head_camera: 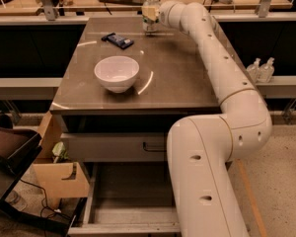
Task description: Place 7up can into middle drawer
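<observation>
The 7up can (149, 10), silver-white with green markings, is held upright just above the far edge of the table top (177, 78). My gripper (150, 19) is at the can, reaching in from the right at the end of the long white arm (222, 68), and its fingers hide part of the can. The middle drawer (126, 201), a shallow grey tray, is pulled open low at the front of the cabinet, partly hidden by the arm's base.
A white bowl (117, 73) sits on the table's near left part. A dark flat snack bar (117, 40) lies left of the can. A closed drawer front with a dark handle (113, 147) is above the open drawer. A cardboard box (59, 174) stands at the left.
</observation>
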`<state>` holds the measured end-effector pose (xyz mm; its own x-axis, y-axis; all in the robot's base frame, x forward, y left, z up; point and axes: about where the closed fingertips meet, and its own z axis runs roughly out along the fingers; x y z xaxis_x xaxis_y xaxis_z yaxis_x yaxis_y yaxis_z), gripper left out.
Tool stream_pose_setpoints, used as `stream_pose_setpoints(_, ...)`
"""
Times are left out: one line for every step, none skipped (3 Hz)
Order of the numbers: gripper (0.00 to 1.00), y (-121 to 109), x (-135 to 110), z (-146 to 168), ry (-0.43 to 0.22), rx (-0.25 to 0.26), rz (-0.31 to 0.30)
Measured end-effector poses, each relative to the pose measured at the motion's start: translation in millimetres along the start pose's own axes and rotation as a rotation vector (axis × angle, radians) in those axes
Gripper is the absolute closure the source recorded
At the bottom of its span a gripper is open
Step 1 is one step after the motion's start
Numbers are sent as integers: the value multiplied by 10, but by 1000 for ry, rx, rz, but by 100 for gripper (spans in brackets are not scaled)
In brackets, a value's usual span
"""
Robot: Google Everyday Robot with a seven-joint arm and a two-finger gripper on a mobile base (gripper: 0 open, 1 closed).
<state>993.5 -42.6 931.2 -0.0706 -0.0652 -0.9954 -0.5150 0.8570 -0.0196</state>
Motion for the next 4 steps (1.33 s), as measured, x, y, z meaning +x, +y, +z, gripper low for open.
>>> stream_pose_setpoints(100, -53, -335, -183, -28, 14, -44)
stream_pose_setpoints(100, -116, -666, -482, -30, 35, -83)
stream_pose_setpoints(100, -183, -1064, -991, -43, 62, -120)
stream_pose_setpoints(100, -178, -1754, -2007, -101, 120, -151)
